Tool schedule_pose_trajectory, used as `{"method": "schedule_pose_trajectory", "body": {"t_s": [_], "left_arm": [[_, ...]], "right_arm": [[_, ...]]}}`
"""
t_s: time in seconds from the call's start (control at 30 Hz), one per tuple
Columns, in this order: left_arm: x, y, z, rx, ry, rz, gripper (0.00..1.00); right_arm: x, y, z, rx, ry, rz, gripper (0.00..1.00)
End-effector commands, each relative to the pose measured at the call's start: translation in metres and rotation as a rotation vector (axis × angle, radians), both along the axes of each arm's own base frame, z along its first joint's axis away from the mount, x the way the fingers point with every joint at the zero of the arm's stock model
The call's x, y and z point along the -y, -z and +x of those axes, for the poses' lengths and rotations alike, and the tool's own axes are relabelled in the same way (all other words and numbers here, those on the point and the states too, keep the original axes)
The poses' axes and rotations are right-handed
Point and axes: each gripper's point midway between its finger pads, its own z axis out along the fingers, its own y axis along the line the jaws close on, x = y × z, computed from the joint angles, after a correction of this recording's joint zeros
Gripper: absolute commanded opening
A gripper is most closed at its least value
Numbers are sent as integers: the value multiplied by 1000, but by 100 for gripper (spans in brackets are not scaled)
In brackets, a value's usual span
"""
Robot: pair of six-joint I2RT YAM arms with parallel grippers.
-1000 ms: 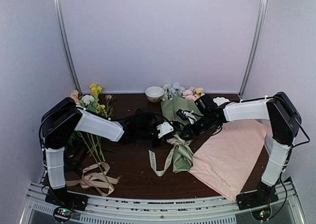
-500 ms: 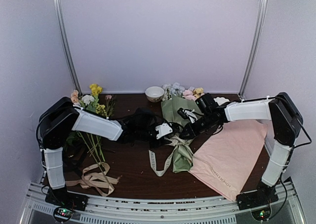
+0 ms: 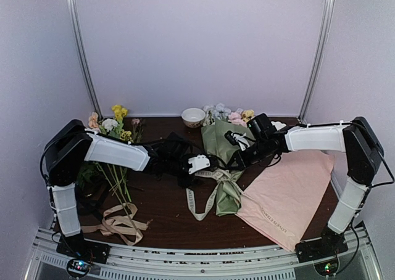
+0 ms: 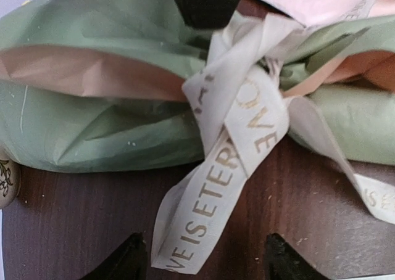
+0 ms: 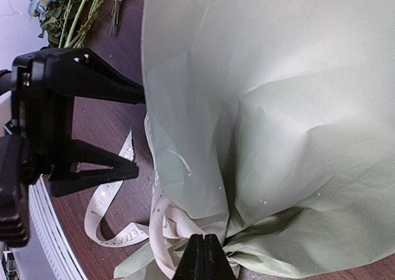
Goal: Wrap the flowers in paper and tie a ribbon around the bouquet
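— At the middle of the worktop (image 3: 166,215), toward its far edge: what lies there, and along which axis?

— The bouquet (image 3: 223,137), an olive paper cone. Its long axis runs from the far edge, where the blooms (image 3: 237,115) fan out, toward the near edge, where the narrow tail ends. The ribbon (image 4: 213,193) crosses that axis at the waist and is gathered into a knot, with one lettered end trailing toward the near edge.

— How do the fingers stand relative to the knot?

— The left gripper (image 4: 207,264) has its fingers spread, holding nothing. It sits just beside the knot on the left, and the trailing ribbon end lies in the gap between its tips. The right gripper (image 5: 203,255) comes in from the right with its fingers pressed together, tips touching the gathered ribbon. Whether a strand is pinched between them cannot be told.

— Which arm is nearer, then?

— The right, at the knot itself. The left is a short reach away, and any regrasp would probably have it close on the free end.
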Motion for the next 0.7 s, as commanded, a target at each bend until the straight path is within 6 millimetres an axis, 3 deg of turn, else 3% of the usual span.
{"method": "schedule_pose_trajectory", "body": {"t_s": [0.0,0.1,0.17,0.3,0.43,0.67], "left_arm": [[-4,-1,32,78,-96,20,59],[1,-6,36,72,-89,-41,52],[4,-3,34,53,-67,-44,52],[2,11,32,19,-62,-3,39],[-7,17,36,26,-100,31,2],[-31,16,38,24,-208,61,0]], "right_arm": [[-1,-10,3,37,15,15,0],[-1,-13,1,40,15,25,0],[0,-14,1,42,15,27,0],[1,-16,1,48,21,28,0],[6,-17,5,62,49,19,0],[50,-8,17,83,215,-42,0]]}}
